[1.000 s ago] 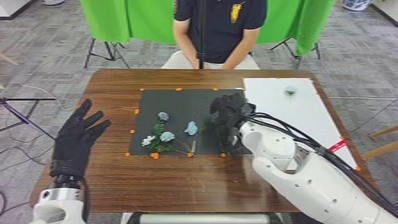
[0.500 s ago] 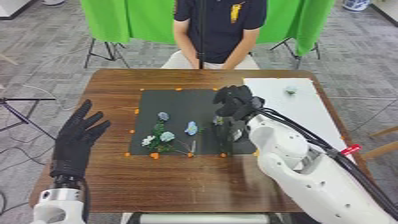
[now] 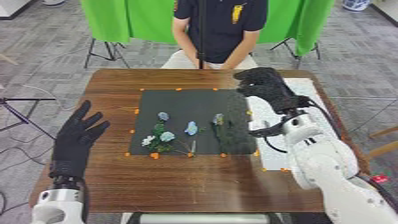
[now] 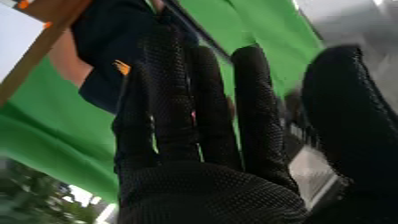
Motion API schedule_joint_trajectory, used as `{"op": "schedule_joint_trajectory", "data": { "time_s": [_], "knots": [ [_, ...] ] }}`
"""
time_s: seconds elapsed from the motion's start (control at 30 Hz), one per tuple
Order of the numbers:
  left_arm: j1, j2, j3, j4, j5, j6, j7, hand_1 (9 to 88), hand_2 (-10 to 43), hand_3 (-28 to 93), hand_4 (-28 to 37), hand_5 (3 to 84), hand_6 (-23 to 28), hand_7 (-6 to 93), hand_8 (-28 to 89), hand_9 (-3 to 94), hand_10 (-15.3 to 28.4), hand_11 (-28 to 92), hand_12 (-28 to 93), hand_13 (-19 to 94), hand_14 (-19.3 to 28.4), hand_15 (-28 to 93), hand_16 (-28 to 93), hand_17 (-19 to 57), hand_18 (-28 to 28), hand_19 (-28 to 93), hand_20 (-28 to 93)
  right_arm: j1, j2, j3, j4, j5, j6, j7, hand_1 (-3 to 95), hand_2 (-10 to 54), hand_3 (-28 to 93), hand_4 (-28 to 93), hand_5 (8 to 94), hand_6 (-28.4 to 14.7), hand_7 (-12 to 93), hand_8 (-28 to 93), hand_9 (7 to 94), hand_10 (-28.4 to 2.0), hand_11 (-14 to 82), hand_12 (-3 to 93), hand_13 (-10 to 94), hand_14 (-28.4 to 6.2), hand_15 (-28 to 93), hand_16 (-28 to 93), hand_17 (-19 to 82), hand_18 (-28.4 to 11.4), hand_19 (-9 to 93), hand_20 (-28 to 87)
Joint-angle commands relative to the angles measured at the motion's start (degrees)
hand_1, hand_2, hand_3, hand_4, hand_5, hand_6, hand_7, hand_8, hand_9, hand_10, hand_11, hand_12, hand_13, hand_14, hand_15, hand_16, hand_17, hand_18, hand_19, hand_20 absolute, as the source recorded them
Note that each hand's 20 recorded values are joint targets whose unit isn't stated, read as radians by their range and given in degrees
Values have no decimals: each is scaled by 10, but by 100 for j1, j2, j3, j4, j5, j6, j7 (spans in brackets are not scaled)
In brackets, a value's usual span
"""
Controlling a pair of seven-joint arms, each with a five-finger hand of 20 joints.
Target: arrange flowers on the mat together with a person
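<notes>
The dark mat (image 3: 182,102) bears several flowers: a blue one (image 3: 191,128), a small bluish one (image 3: 163,116), a pale one (image 3: 167,136) and a white one (image 3: 147,140) among green leaves, and a long-stemmed one (image 3: 218,119) lying nearer its right side. My right hand (image 3: 266,86) is over the far left part of the white mat (image 3: 274,159), beyond the flowers. In the right wrist view the right hand (image 4: 209,192) is open, fingers straight, holding nothing. At the table's left side, my left hand (image 3: 73,145) has its fingers extended, apart from the flowers.
The brown table (image 3: 204,190) extends around both mats, and orange marks line their edges. A person sits at the far side with hands low, off the flowers. A green cloth (image 3: 133,22) hangs behind.
My right hand has moved away from the dark mat, outward and to the right over the white mat. The long-stemmed flower is uncovered, while the flower on the white mat is now hidden.
</notes>
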Motion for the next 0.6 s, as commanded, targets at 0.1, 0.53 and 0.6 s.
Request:
{"op": "schedule_joint_trajectory", "data": {
  "time_s": [0.1,0.53,0.6],
  "knots": [
    [130,-76,-77,-20,73,12,-85,206,57,772,-283,332,23,120,-101,324,160,204,86,248,239,414,-61,-94,236,476,164,-1653,-196,1734,-82,3949,-300,-526,252,21,780,-281,495,26,177,-139,486,-144,152,139,419,-155,409,101,90,-181,549,210],
    [147,-182,-133,-12,192,-91,-229,203,59,771,-283,333,22,118,-100,325,160,204,86,248,239,414,-61,-93,235,476,165,-2006,-511,2006,14,4663,-421,-843,195,55,773,-283,440,34,147,-126,435,-133,87,137,356,-174,269,148,44,-191,485,189],
    [149,-182,-138,-17,206,-90,-238,203,60,770,-283,333,22,117,-100,325,160,203,86,248,239,414,-61,-93,235,475,164,-2037,-503,2041,20,4689,-434,-853,192,58,772,-283,436,34,147,-125,433,-132,85,137,354,-175,265,152,43,-191,484,190]
  ]
}}
